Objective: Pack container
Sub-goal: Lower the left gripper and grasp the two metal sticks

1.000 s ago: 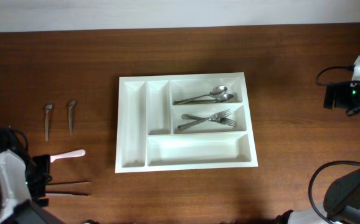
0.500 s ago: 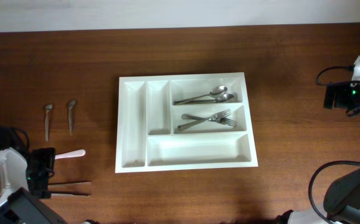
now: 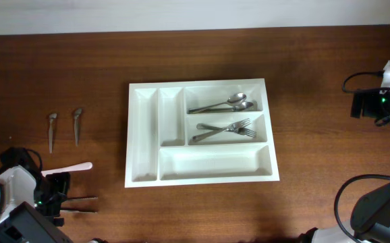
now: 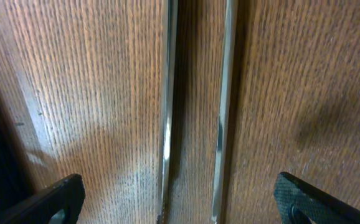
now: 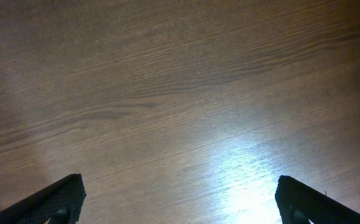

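Overhead | container point(image 3: 198, 85) between left pincer point(image 4: 181, 200) and right pincer point(image 5: 180, 200), well apart from each | both gaping wide; nothing held

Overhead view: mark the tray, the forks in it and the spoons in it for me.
tray point(image 3: 208, 164), overhead view, bare floor of the long bottom compartment.
forks point(image 3: 222, 129), overhead view, where the two handles cross.
spoons point(image 3: 215, 106), overhead view, middle of the handles.

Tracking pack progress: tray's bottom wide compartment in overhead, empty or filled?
Empty. In the container, the bottom wide compartment shows only bare white floor; the spoons and forks lie in the two wide compartments above it.
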